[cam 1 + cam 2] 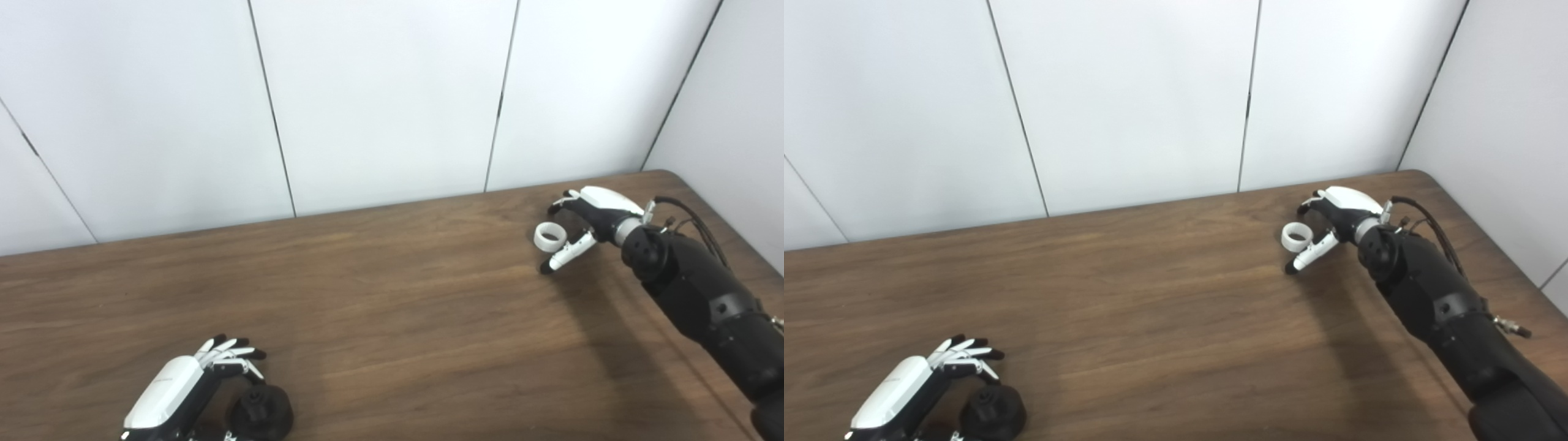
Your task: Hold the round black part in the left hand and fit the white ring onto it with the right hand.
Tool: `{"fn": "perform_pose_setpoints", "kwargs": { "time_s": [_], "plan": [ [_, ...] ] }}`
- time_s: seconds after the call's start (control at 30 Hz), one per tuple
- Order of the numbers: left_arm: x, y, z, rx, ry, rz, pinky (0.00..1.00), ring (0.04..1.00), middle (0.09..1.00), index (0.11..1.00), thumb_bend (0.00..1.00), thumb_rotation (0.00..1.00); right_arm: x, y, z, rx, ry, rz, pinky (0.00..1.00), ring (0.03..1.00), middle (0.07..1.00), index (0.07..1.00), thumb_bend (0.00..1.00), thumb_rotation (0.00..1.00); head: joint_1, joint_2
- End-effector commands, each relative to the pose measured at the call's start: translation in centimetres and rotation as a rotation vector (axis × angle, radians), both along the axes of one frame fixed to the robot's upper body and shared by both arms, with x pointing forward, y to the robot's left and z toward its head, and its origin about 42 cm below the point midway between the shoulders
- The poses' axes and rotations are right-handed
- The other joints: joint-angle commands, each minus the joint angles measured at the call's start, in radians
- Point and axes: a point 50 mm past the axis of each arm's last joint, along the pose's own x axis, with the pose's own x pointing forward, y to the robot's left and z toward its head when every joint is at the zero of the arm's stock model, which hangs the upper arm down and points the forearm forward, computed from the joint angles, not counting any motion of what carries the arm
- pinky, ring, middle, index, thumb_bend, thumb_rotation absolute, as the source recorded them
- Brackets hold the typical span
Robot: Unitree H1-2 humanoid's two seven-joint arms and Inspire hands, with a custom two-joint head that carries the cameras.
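A brown wood-grain table (380,306) fills the lower half of the frame, backed by white wall panels (380,98).

The small white plastic ring (549,237) sits at the upper right of the frame, near the far edge of the table. The right hand (588,220), white-backed with black fingertips, is beside it on the right, at the end of a black arm entering from the lower right. Its fingers (566,251) are spread and curve around the ring: one group arches above the ring, another extends below it. Whether any fingertip touches the ring cannot be determined; the hand is not clenched on it.

The round black part (262,413), a squat disc with a raised hub on top, is held in the left hand at the lower left of the frame, close to the bottom edge. The left hand (177,392) lies just to the left of it, fingers extended and fanned apart toward the upper right. It is partly closed, and grips the part.
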Motion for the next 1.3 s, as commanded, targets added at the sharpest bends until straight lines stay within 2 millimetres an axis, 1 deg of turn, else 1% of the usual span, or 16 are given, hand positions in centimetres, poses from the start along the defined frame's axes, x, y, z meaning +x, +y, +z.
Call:
{"fn": "perform_pose_setpoints", "kwargs": {
  "time_s": [0.0, 0.1, 0.37, 0.6, 0.77, 0.93, 1.27],
  "plan": [
    [0.2, 0.4, 1.7, 0.004, -0.062, -0.004, 1.00, 0.925, 0.816, 0.480, 0.52, 0.04, 0.6, -0.3, 1.3, -0.017, -0.011, 0.011, 0.96, 1.000, 1.000, 0.764, 0.93, 0.33, 0.000, 0.003],
    [0.1, 0.3, 2.0, 0.003, -0.063, -0.009, 1.00, 0.927, 0.818, 0.480, 0.52, 0.04, 0.6, -0.3, 1.3, -0.008, 0.006, 0.019, 0.99, 1.000, 1.000, 0.732, 0.92, 0.33, 0.004, 0.009],
    [-0.2, 0.3, 2.3, 0.005, -0.063, -0.011, 1.00, 0.923, 0.815, 0.480, 0.52, 0.04, 0.7, -0.4, 1.5, 0.078, 0.082, 0.018, 1.00, 1.000, 1.000, 0.688, 0.85, 0.30, 0.001, 0.021],
    [-0.3, 0.3, 2.6, 0.009, -0.067, -0.011, 1.00, 0.921, 0.812, 0.480, 0.52, 0.04, 0.7, -0.5, 1.7, 0.089, 0.118, 0.010, 1.00, 1.000, 1.000, 0.674, 0.86, 0.32, -0.003, 0.025],
    [-0.3, 0.2, 2.7, 0.007, -0.067, -0.011, 1.00, 0.920, 0.810, 0.480, 0.52, 0.04, 0.7, -0.7, 1.7, 0.091, 0.113, 0.007, 1.00, 1.000, 1.000, 0.662, 0.89, 0.26, -0.002, 0.029],
    [-0.2, 0.3, 2.7, 0.004, -0.067, -0.013, 1.00, 0.918, 0.809, 0.480, 0.52, 0.04, 0.6, -0.7, 1.6, 0.084, 0.106, 0.009, 1.00, 1.000, 1.000, 0.663, 0.92, 0.22, -0.002, 0.030],
    [-0.3, 0.3, 3.0, 0.006, -0.067, -0.012, 1.00, 0.919, 0.809, 0.480, 0.52, 0.04, 0.6, -0.6, 1.5, 0.070, 0.102, 0.020, 1.00, 1.000, 1.000, 0.634, 0.93, 0.12, -0.006, 0.037]
  ]
}}
